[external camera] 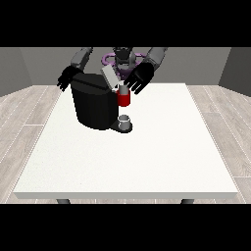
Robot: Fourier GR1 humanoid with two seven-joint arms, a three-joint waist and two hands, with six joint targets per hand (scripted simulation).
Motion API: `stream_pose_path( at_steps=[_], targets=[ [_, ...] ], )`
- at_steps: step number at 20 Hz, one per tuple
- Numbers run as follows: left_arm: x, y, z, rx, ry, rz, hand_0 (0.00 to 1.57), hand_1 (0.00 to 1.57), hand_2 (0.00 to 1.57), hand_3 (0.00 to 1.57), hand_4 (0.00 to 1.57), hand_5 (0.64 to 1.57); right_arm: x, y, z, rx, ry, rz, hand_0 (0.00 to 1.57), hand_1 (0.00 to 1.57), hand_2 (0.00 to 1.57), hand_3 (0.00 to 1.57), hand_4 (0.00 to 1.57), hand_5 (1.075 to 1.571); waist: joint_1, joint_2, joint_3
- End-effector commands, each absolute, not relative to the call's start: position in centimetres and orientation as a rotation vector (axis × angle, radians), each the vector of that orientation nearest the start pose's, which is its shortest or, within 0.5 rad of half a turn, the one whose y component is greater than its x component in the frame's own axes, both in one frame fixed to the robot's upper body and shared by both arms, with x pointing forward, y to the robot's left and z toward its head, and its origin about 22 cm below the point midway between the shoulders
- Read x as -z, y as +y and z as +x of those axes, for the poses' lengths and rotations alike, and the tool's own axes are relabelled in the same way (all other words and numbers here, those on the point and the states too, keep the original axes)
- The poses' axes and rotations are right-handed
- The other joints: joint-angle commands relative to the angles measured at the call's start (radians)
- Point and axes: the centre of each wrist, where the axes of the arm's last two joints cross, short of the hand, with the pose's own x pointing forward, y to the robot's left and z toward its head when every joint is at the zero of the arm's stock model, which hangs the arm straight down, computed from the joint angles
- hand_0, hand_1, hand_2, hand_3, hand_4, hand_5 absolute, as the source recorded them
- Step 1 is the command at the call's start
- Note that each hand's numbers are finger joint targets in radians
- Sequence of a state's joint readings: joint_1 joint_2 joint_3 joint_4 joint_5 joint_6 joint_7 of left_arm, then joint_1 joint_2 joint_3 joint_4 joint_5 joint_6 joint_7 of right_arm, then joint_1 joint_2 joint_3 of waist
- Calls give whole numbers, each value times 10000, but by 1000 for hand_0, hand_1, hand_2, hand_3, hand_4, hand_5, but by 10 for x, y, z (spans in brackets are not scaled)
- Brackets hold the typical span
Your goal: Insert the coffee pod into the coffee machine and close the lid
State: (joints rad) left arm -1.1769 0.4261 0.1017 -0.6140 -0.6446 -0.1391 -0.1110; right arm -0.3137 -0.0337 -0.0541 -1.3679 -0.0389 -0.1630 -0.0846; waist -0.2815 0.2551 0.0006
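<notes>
A black coffee machine (93,105) stands on the white table (127,162) toward its far left. Its grey lid (110,76) is tilted up at the top. The machine's red brew head (124,99) sits at its front, with a small grey cup (125,121) on the base below. A small pale pod (123,88) shows on top of the red head. The hand at the view's right (139,78) hovers just above and right of the pod, fingers spread downward. The hand at the view's left (65,78) hangs behind the machine's left top corner, fingers relaxed.
The robot's torso (122,59) is behind the machine. The table's wide white top stretches toward the camera and to the right, ending in edges on all sides over a wooden floor.
</notes>
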Motion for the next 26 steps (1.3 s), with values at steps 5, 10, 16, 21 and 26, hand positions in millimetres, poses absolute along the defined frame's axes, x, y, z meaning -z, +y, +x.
stream_pose_path(
  at_steps=[5,10,16,21,26],
  targets=[
    [-233,274,464,8614,-16581,7262,1220,1220,1252,1152,467,1571,-59,-197,318,431,-17673,-354,0,0,0,0,445,1571,-384,380,-10],
    [-230,262,464,9283,-16366,7191,1129,1129,1167,1028,443,1571,-52,-227,322,689,-17218,-590,0,0,0,0,418,1571,-93,83,-5],
    [-225,253,463,9544,-16804,7264,1056,1056,1108,937,393,1571,-26,-227,315,903,-17362,-771,0,0,0,0,401,1571,196,326,-2],
    [-234,244,464,9806,-16712,7093,1073,1073,1125,967,364,1571,-25,-218,319,1162,-17392,-1166,0,0,0,0,434,1571,425,-8,-1],
    [-214,276,461,10227,-16177,7632,567,567,810,640,235,1571,-42,-204,308,483,-17398,-516,0,0,0,0,459,1571,-308,116,-8]
  ],
)
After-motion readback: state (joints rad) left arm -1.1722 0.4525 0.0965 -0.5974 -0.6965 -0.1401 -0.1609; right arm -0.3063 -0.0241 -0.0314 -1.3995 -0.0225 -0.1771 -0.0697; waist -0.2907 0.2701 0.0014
